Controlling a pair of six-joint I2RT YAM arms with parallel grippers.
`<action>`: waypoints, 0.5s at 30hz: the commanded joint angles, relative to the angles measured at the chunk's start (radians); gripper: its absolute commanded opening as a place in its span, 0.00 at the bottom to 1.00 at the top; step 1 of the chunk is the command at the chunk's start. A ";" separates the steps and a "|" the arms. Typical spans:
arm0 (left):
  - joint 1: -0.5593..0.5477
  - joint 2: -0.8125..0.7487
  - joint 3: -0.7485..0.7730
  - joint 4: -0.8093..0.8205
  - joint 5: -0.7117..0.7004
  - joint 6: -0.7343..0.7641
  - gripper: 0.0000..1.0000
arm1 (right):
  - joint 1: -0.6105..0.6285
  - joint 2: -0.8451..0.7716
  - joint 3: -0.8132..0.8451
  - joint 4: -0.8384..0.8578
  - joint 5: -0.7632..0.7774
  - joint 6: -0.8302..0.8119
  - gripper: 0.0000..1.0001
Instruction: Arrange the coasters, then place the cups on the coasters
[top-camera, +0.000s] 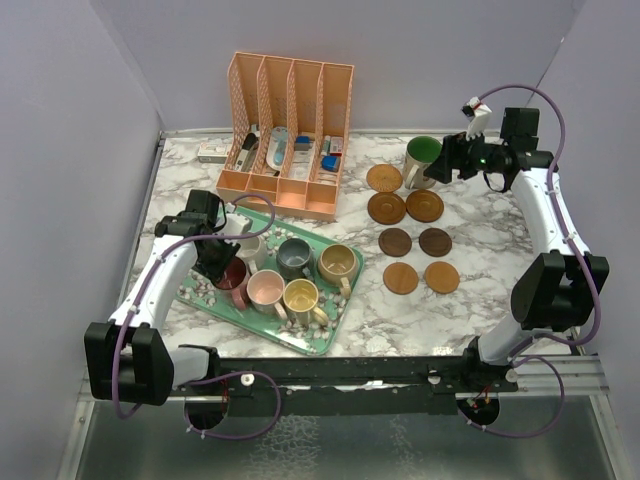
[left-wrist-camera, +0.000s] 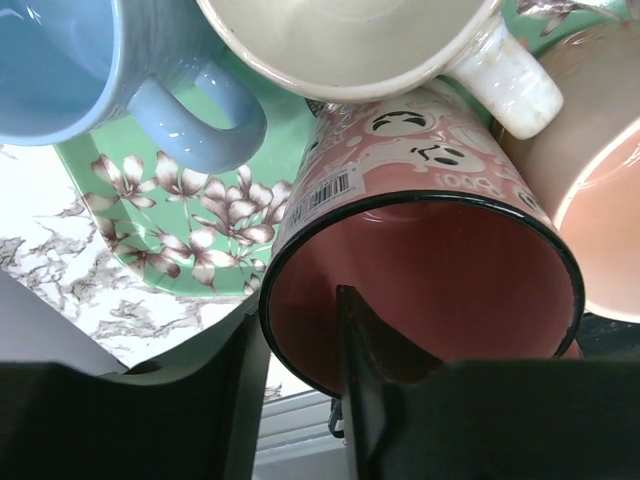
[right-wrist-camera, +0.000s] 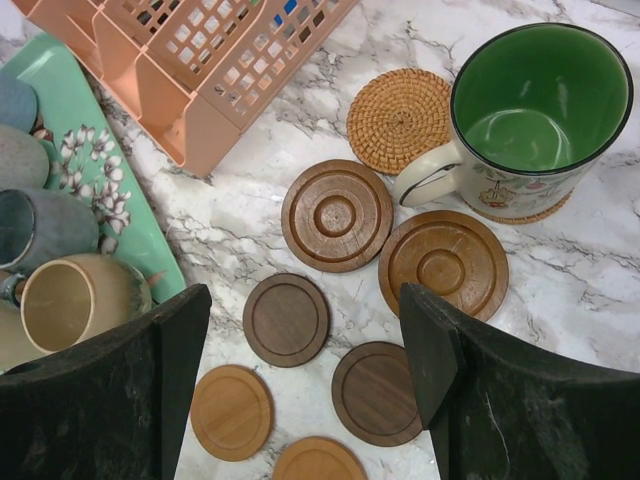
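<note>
Crowding on the green floral tray (left-wrist-camera: 170, 230), chief hazard here. Left gripper (left-wrist-camera: 297, 320) astride the rim of the maroon mug (left-wrist-camera: 440, 250), one finger inside, one outside; already pinching or not, cannot tell. Hemmed in by the cream mug (left-wrist-camera: 350, 40) and the pink mug (left-wrist-camera: 610, 200), both touching or nearly so, blue mug (left-wrist-camera: 60, 70) just beyond. Liable to drag or tip those neighbours if lifted crooked, or to slip out of a thin one-wall pinch on glazed ceramic and drop back onto them. Right gripper (right-wrist-camera: 303, 300) spread wide and empty, hovering over the coasters (right-wrist-camera: 336, 214), laid in two columns at right. Green mug (right-wrist-camera: 535, 110) already seated on the far-right coaster; other mugs on the tray at left.
</note>
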 joint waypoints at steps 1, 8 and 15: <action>0.009 -0.014 -0.004 0.015 -0.016 -0.003 0.30 | -0.002 -0.012 -0.011 0.026 -0.032 0.007 0.77; 0.009 0.007 0.023 0.004 -0.057 0.039 0.15 | 0.000 -0.005 -0.011 0.024 -0.035 0.006 0.77; 0.009 0.036 0.115 -0.051 -0.087 0.099 0.00 | 0.005 -0.015 -0.007 0.021 -0.033 -0.006 0.77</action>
